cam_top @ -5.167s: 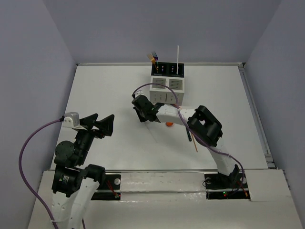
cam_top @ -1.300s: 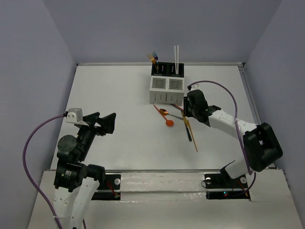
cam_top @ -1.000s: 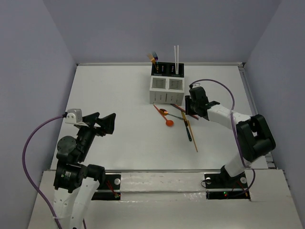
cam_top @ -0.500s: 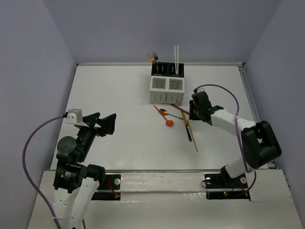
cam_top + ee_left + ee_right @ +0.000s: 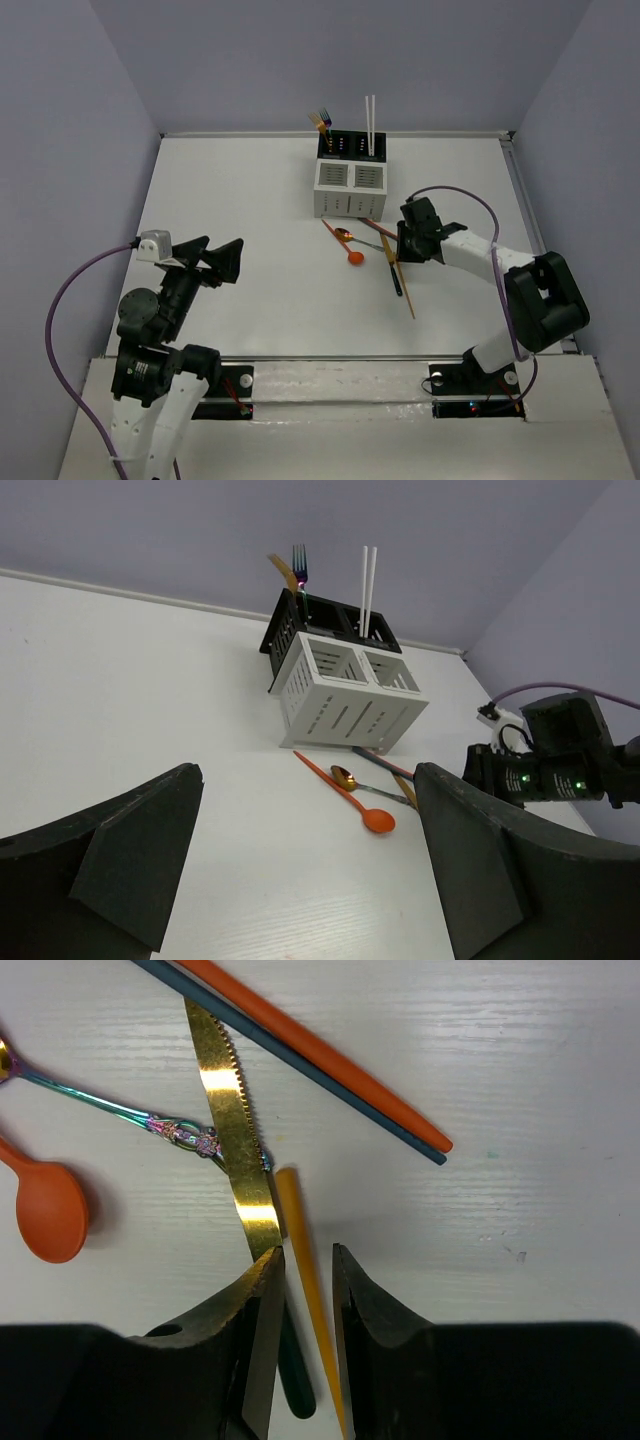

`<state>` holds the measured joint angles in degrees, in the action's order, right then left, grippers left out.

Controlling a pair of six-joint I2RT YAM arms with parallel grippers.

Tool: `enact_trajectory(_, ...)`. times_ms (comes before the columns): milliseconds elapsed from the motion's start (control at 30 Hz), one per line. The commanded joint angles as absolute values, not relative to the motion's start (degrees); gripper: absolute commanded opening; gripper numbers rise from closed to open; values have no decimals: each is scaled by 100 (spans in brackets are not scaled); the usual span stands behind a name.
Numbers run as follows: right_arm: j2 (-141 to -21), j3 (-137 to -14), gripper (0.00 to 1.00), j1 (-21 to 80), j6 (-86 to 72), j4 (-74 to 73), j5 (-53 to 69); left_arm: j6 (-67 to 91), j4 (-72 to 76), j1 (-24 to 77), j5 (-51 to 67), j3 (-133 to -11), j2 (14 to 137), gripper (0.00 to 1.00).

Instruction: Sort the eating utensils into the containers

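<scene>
The caddy (image 5: 350, 185) stands at the back centre, two white boxes in front of two black ones; it also shows in the left wrist view (image 5: 345, 690). Two white sticks (image 5: 371, 118) and forks (image 5: 321, 120) stand in the black boxes. Loose utensils lie in front of it: an orange spoon (image 5: 350, 250), an iridescent spoon (image 5: 110, 1105), a gold knife (image 5: 230, 1120), orange (image 5: 320, 1055) and dark (image 5: 400, 1138) sticks, a wooden stick (image 5: 300, 1240). My right gripper (image 5: 306, 1270) is low over the pile, jaws narrowly apart astride the wooden stick. My left gripper (image 5: 220, 260) is open and empty, far left.
The table's back edge runs just behind the caddy. A raised rail (image 5: 535, 240) borders the table's right side. Purple cables loop off both arms. The orange spoon also shows in the right wrist view (image 5: 45, 1210), left of the knife.
My right gripper left the caddy, where a second white stick now stands, and came down onto the pile beside the wooden stick. The left arm has barely moved.
</scene>
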<state>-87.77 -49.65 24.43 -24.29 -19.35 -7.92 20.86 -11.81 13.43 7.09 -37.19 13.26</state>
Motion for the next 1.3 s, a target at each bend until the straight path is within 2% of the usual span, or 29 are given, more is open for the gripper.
enact_trajectory(0,-8780,-4887,32,2549,-2549,-2074,-686,2057,-879,1424,791,-3709,1248,99)
enact_trajectory(633,-9500,-5413,29,2821,-2882,-2794,-1493,2048,-888,1424,773,-3709,1248,99)
enact_trajectory(767,-9764,-5669,25,2874,-2918,-3014,-1696,2048,-896,1424,765,-3709,1248,99)
enact_trajectory(933,-9949,-5871,15,2874,-2874,-3190,-1810,2057,-897,1424,747,-3718,1239,99)
enact_trajectory(967,-9975,-5923,9,2874,-2848,-3234,-1863,2057,-905,1424,756,-3718,1239,99)
enact_trajectory(1100,-9774,-5880,7,2874,-2769,-3173,-2003,2057,-905,1424,756,-3718,1257,99)
enact_trajectory(1200,-9248,-5932,7,2874,-2628,-3173,-2258,2048,-896,1424,773,-3718,1274,99)
enact_trajectory(1267,-8494,-6090,7,2874,-2453,-3051,-2425,2048,-888,1424,765,-3718,1283,99)
